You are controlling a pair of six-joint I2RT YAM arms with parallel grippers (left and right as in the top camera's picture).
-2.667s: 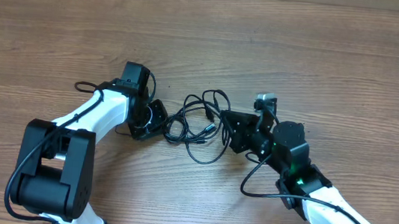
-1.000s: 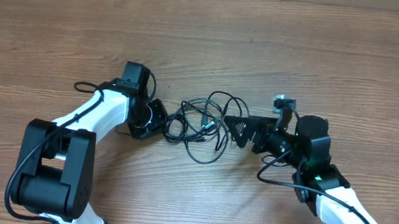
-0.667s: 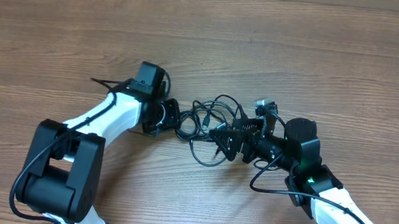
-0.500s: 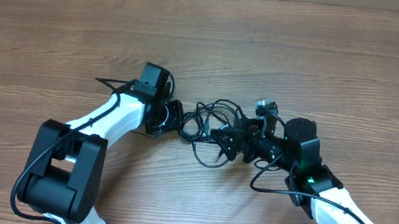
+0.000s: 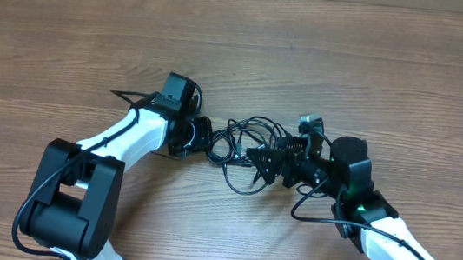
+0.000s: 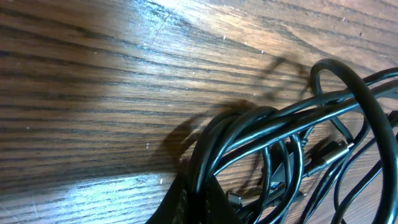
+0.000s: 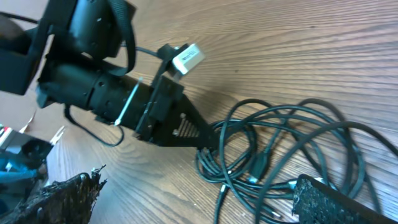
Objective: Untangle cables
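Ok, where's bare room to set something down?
Free: the far side of the table beyond both arms, and outside the left arm and right arm. Crowded: the middle, where the cables bunch between the arms' jaws.

Brown wood-grain table (image 5: 68,33): smooth, semi-gloss, with glare patches. Thin black cables (image 6: 267,124): smooth, glossy sheathing; silvery metal plug tip (image 6: 341,148). Robot arm shells (image 5: 131,132): glossy white plastic. Right gripper's black fingers (image 7: 65,194): rough, matt.
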